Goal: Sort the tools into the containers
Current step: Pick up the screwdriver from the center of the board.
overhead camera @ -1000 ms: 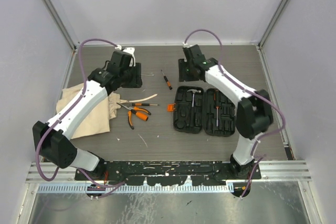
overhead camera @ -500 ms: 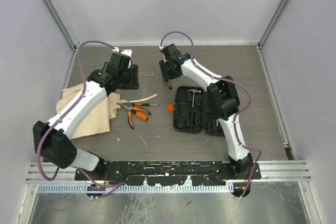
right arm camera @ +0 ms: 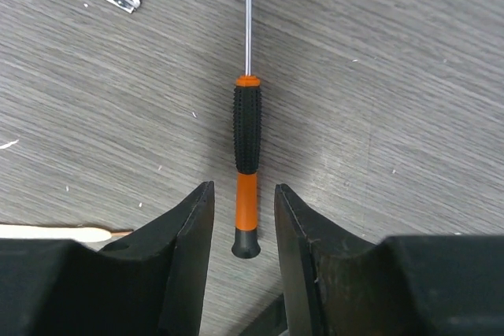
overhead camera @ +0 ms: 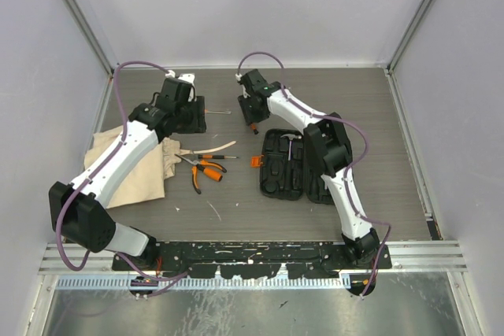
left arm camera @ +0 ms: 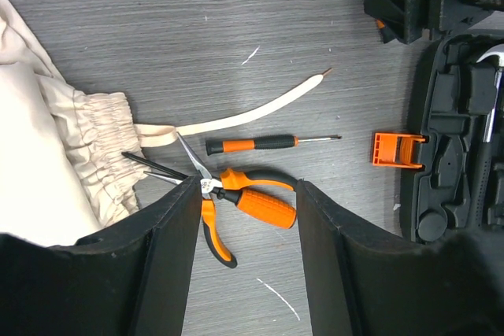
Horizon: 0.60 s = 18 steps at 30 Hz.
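Screwdriver (right arm camera: 246, 135) butt between parted right pincer (right arm camera: 242, 188) jaws, tip pointing away.

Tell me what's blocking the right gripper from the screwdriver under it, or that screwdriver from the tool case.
Nothing visible. The right gripper is open, its fingers straddling the handle end of the screwdriver on the table. In the top view, only bare wood shows between there and the open tool case.
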Each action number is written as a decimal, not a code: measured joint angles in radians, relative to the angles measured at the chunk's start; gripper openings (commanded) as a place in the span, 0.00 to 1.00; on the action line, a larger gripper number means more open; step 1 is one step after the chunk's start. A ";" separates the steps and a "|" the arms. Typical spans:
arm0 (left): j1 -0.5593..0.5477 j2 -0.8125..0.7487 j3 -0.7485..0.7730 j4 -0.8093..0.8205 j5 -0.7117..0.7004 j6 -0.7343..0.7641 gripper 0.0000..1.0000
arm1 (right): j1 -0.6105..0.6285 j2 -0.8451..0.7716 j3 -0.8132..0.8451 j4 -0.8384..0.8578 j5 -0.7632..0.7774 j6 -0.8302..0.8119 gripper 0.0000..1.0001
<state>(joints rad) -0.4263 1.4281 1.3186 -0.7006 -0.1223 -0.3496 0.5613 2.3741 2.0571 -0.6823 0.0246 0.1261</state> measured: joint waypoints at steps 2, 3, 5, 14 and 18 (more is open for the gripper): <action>0.003 0.000 0.000 0.000 0.005 0.000 0.52 | 0.003 0.013 0.000 -0.001 0.001 -0.002 0.38; 0.005 0.000 0.000 0.000 0.007 -0.001 0.52 | 0.005 0.018 0.000 -0.002 0.002 -0.003 0.36; 0.009 0.000 0.000 0.000 0.012 -0.001 0.52 | 0.009 0.026 0.000 -0.006 0.004 -0.006 0.33; 0.022 0.000 0.000 0.000 0.024 -0.002 0.52 | 0.024 0.039 0.014 -0.023 0.027 -0.019 0.20; 0.027 0.000 0.000 0.000 0.029 -0.002 0.52 | 0.030 0.044 0.023 -0.031 0.047 -0.020 0.14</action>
<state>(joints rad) -0.3988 1.4281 1.3186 -0.7002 -0.0933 -0.3515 0.5915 2.4184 2.0800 -0.7128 0.0715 0.1059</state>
